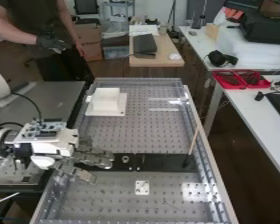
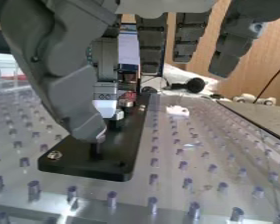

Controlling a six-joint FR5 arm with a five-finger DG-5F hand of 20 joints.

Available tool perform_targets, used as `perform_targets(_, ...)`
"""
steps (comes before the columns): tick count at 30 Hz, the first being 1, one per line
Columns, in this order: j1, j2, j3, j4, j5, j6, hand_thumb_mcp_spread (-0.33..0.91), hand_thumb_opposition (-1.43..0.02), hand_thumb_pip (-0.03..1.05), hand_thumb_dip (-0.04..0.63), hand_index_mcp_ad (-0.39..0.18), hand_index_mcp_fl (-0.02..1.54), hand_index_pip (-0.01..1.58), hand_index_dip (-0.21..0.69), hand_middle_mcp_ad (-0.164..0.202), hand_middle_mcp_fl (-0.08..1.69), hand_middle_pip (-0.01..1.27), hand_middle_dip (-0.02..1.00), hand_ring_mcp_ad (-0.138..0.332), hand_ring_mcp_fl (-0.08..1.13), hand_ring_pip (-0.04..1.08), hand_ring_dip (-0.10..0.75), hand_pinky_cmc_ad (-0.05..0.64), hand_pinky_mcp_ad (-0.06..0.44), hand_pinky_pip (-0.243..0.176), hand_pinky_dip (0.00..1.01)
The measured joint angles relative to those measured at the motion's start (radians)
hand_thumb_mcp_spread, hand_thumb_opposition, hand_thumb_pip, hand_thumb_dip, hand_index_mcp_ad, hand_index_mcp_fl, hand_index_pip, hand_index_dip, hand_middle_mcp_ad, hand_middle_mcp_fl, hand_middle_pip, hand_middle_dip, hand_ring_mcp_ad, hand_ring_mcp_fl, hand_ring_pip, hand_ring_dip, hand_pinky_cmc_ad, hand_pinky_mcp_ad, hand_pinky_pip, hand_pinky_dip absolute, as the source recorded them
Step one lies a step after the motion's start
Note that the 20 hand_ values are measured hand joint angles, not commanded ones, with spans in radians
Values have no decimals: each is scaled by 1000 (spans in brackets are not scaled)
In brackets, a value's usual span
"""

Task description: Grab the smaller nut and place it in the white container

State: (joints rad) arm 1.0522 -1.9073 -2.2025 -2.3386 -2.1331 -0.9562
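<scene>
In the high view the hand [image 1: 94,158] is low over the left end of the flat black bar [image 1: 160,162], fingers straight and thumb apart from them. The bearing [image 1: 125,159] stands on the bar just beyond the fingertips. The white container [image 1: 107,101] sits on a pale plate farther up the bench. In the wrist view the hand [image 2: 67,85] hangs open, its thumb tip at a short dark post near one end of the black bar [image 2: 121,162]. A round metal part [image 2: 119,115] stands farther along. Whether the smaller nut is at the thumb tip cannot be told.
A thin stick [image 1: 194,142] leans upward near the bar's right end. Nearer than the bar lies a small white plate [image 1: 142,187] with holes. Raised metal rails [image 1: 205,145] edge the perforated bench top. Red trays [image 1: 240,79] rest on the side table.
</scene>
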Motion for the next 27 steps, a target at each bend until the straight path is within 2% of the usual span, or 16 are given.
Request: perform_targets(27,-1,-20,4,-7,14,-4,414,-867,716,253,-216,56,1543,143,61,80,143,208,129,0,94,51,354,291,-58,288)
